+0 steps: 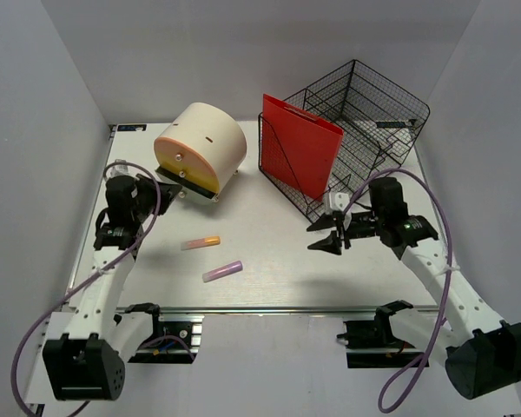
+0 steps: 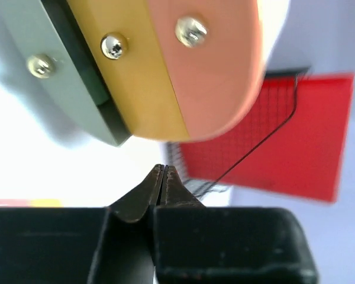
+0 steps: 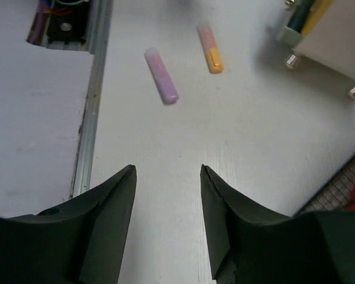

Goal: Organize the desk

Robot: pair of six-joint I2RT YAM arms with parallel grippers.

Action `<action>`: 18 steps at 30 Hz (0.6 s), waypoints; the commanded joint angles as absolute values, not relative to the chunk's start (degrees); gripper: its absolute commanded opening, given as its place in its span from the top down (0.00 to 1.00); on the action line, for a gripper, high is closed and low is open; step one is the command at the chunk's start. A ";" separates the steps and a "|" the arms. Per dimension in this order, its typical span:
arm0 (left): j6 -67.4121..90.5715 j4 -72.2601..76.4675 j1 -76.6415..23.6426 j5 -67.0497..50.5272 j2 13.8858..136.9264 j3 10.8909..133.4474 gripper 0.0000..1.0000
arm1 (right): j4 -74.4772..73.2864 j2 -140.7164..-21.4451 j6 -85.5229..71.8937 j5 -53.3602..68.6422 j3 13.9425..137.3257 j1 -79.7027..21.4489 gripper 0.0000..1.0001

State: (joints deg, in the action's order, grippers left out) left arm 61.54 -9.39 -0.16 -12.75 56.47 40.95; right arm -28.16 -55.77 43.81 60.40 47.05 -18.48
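Observation:
The white desk [image 1: 278, 261] carries a pink-and-orange highlighter [image 1: 200, 243] and a purple highlighter [image 1: 223, 271] near its middle front. Both show in the right wrist view, purple [image 3: 161, 84] and orange [image 3: 210, 48]. A cream cylindrical holder with a pink and yellow face [image 1: 200, 148] lies at the back left. My left gripper [image 1: 168, 193] is shut and empty, its tips [image 2: 162, 168] just below that face [image 2: 189, 71]. My right gripper [image 1: 330, 233] is open and empty, hovering over bare desk [image 3: 167, 171], right of the highlighters.
A black mesh file rack [image 1: 365, 113] stands at the back right with a red folder [image 1: 300, 152] upright in its front slot; the folder also shows in the left wrist view [image 2: 296, 148]. A metal rail [image 1: 269, 309] runs along the near edge. Grey walls enclose the desk.

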 commanded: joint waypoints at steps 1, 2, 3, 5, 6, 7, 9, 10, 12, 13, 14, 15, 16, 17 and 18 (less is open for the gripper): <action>41.71 -25.62 0.18 -11.69 52.48 46.31 0.92 | -29.54 -57.99 47.72 61.36 49.57 -22.75 0.46; 39.49 -27.75 0.18 -10.82 51.43 48.49 0.92 | -29.44 -59.14 47.64 57.78 50.09 -25.90 0.45; 37.29 -29.51 0.18 -10.29 50.72 49.39 0.92 | -29.70 -60.80 48.16 55.40 51.84 -29.93 0.43; 32.18 -33.12 0.18 -7.74 49.04 50.36 0.70 | -31.72 -66.51 49.48 48.27 54.13 -35.93 0.38; 29.73 -33.74 0.18 -6.69 47.13 50.71 0.54 | -31.64 -68.71 49.74 46.42 55.27 -39.08 0.37; 28.58 -34.88 0.18 -5.11 46.07 51.06 0.32 | -30.94 -72.56 49.92 44.93 57.20 -40.76 0.36; 25.25 -35.15 0.18 -0.82 42.13 50.98 0.23 | -28.58 -76.10 49.84 43.33 58.62 -45.07 0.35; 24.44 -35.42 0.18 2.34 41.23 50.89 0.16 | -28.04 -79.59 50.70 43.24 60.45 -45.96 0.34; 21.55 -36.03 0.18 7.44 39.73 50.80 0.15 | -29.70 -83.65 53.07 42.19 64.05 -49.29 0.33; 20.92 -35.86 0.18 8.60 37.99 49.93 0.15 | -32.49 -87.76 53.69 42.01 68.25 -50.09 0.33; 20.57 -35.25 -0.52 9.57 37.01 49.31 0.14 | -33.56 -89.80 54.05 41.23 70.12 -51.58 0.33; 20.31 -33.94 -1.22 11.06 34.91 47.83 0.13 | -34.27 -93.13 54.40 40.70 71.35 -52.81 0.33; 20.39 -33.32 -1.23 11.16 33.76 46.94 0.13 | -33.84 -94.73 54.14 39.91 72.15 -54.21 0.32; 20.39 -32.53 -1.23 11.25 32.97 46.32 0.13 | -33.05 -95.79 53.53 38.25 73.12 -55.71 0.32; 20.74 -31.74 -1.23 12.38 32.26 45.80 0.13 | -30.18 -97.89 52.57 37.01 73.39 -56.94 0.31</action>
